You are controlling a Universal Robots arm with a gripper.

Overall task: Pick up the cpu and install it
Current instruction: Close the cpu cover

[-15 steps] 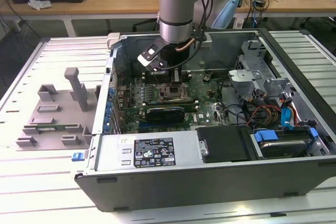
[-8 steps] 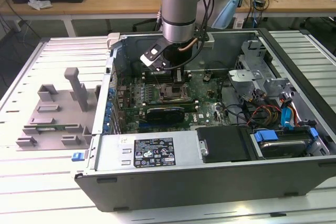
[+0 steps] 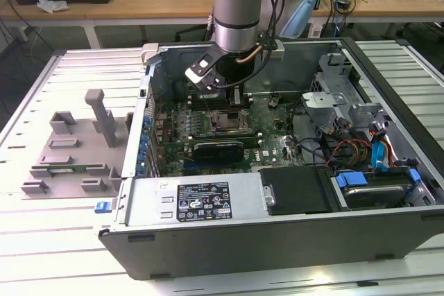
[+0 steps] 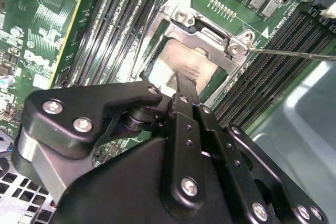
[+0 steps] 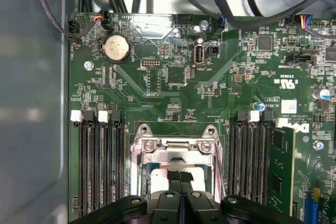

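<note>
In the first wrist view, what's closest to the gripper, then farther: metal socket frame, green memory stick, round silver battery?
From the gripper:
1. Square metal socket frame, directly beneath it.
2. Long green memory stick, upright in a slot beside the socket.
3. Round silver battery, across the green motherboard, beyond the socket.

**Where everything is sitting**

You are looking at the computer case (image 3: 277, 240) lying open on the table (image 3: 41, 261), with a fixture (image 3: 69, 150) resting beside it on the exterior view's left. Inside, the motherboard (image 5: 157, 77) is lying flat. The socket (image 5: 176, 144) is sitting between two banks of memory slots (image 5: 100, 166). The cpu (image 4: 176, 64) is lying within the socket's frame, directly beneath the gripper (image 5: 181, 178).
</note>
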